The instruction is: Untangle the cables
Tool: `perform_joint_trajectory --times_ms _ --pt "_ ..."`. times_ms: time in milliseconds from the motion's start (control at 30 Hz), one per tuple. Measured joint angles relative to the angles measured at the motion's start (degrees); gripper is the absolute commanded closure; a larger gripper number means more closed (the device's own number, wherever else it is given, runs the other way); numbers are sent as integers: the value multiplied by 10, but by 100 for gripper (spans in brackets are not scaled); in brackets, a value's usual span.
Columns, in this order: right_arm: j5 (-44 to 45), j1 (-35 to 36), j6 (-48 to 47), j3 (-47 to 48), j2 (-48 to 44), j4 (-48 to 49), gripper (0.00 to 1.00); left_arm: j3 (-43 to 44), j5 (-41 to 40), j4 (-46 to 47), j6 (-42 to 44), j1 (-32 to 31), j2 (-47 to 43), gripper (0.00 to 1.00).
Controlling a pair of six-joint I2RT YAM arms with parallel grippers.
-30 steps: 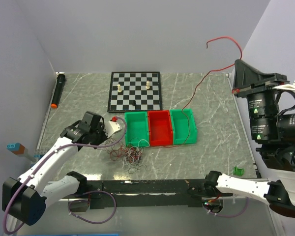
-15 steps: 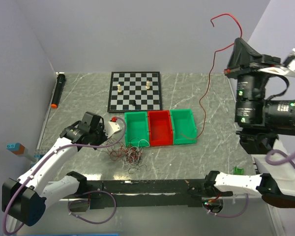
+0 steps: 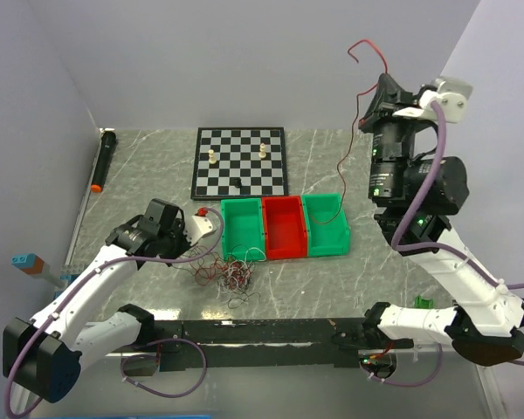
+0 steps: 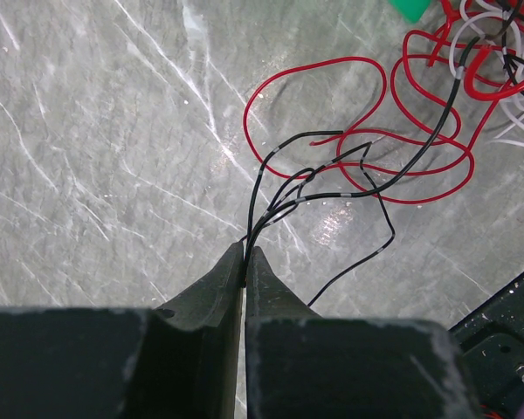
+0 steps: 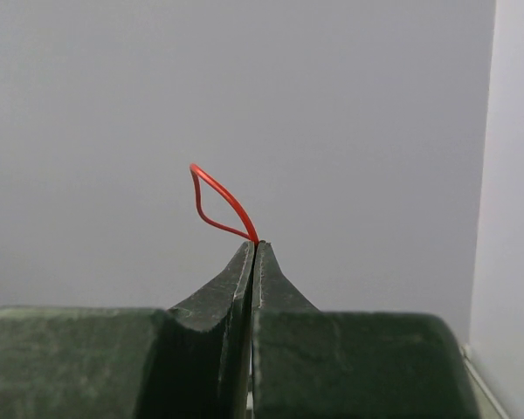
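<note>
A tangle of thin red, black and white cables [image 3: 233,273] lies on the marble table in front of the bins. My left gripper [image 3: 185,249] is low at the tangle's left side, shut on black cables [image 4: 284,194] that run from its tips [image 4: 245,253] to red loops [image 4: 358,148]. My right gripper [image 3: 377,85] is raised high at the back right, shut on a red cable [image 3: 349,144]. Its free end [image 5: 217,202] curls above the tips [image 5: 255,244]. The red cable hangs down into the right green bin [image 3: 326,225].
Three bins stand in a row: green [image 3: 242,230], red [image 3: 284,227], green. A chessboard [image 3: 241,161] with a few pieces lies behind them. A black marker [image 3: 104,159] lies at the far left. A small green block [image 3: 424,304] sits at the near right.
My right arm has swung left, carrying the red cable's top end leftward. The cable now hangs into the right green bin. The left arm and the tangle have not moved.
</note>
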Motion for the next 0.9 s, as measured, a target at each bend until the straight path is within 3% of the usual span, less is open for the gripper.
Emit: perform_joint_trajectory --times_ms 233,500,900 --pt "9 -17 83 -75 -30 -55 100 0 0 -1 0 0 -7 91" --pt "3 -37 244 -161 -52 -167 100 0 0 -1 -2 0 -7 91" --pt "-72 -90 482 -249 -81 -319 100 0 0 -1 -2 0 -7 91"
